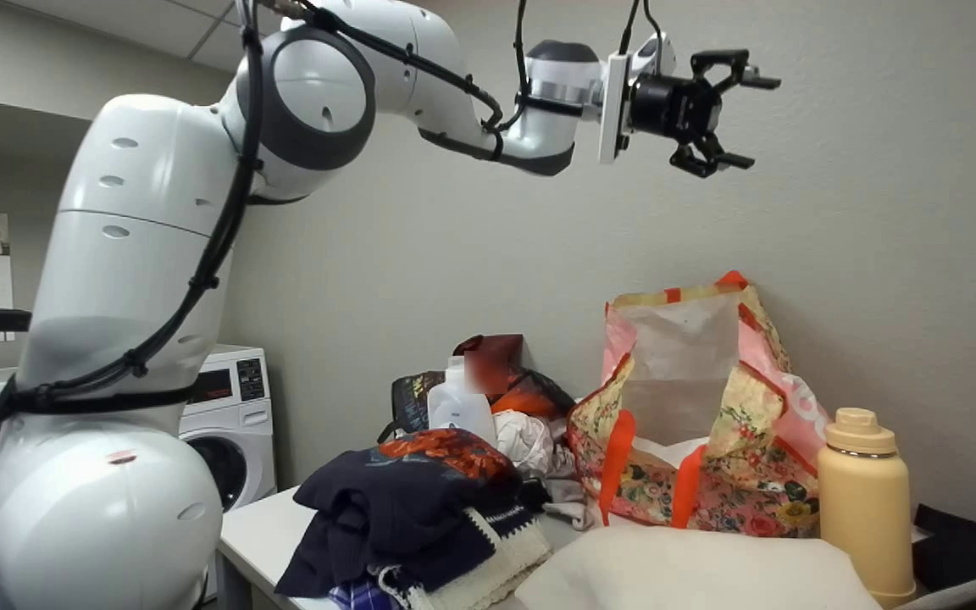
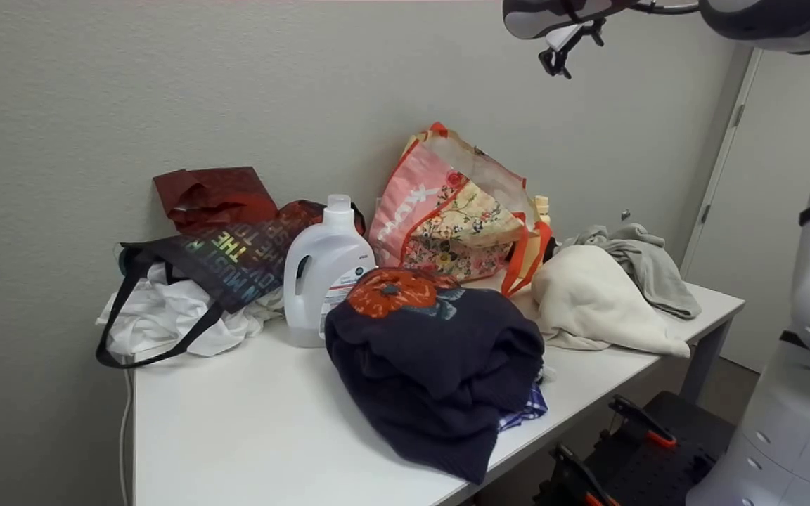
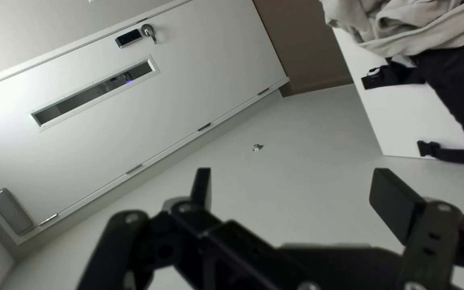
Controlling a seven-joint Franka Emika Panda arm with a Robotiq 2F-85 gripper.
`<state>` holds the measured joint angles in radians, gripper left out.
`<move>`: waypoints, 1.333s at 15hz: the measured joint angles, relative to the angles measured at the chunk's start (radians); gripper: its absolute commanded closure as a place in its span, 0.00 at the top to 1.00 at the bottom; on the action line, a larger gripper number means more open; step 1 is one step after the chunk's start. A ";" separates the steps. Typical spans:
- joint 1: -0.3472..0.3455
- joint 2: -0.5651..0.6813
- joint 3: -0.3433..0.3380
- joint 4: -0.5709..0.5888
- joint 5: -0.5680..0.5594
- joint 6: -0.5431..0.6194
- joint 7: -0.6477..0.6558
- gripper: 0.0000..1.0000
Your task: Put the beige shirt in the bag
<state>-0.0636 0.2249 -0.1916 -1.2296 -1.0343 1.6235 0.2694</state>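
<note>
My pincer [image 1: 748,122] gapes. In an exterior view, presumed beige shirt [image 2: 591,299], 4 o'clock from bag [image 2: 458,226]: likely limp, pinch peak.

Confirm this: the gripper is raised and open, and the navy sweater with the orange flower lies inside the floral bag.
Not quite: the navy sweater lies heaped on the table, outside the floral bag, as both exterior views show. The gripper is indeed raised and open.

In an exterior view, the shopping bag [image 2: 458,235] stands mid-frame on the counter [image 2: 250,422], detergent jug [image 2: 331,263] left, sweater [image 2: 440,358] before both.
</note>
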 measured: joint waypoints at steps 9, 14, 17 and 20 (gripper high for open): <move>0.021 -0.113 0.071 -0.445 0.062 -0.001 0.086 1.00; 0.034 -0.193 0.137 -0.669 0.153 0.062 0.091 1.00; 0.040 -0.213 0.153 -0.725 0.153 0.099 0.091 1.00; 0.039 -0.220 0.152 -0.727 0.153 0.100 0.091 1.00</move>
<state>-0.0244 0.0050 -0.0400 -1.9563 -0.8811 1.7238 0.3608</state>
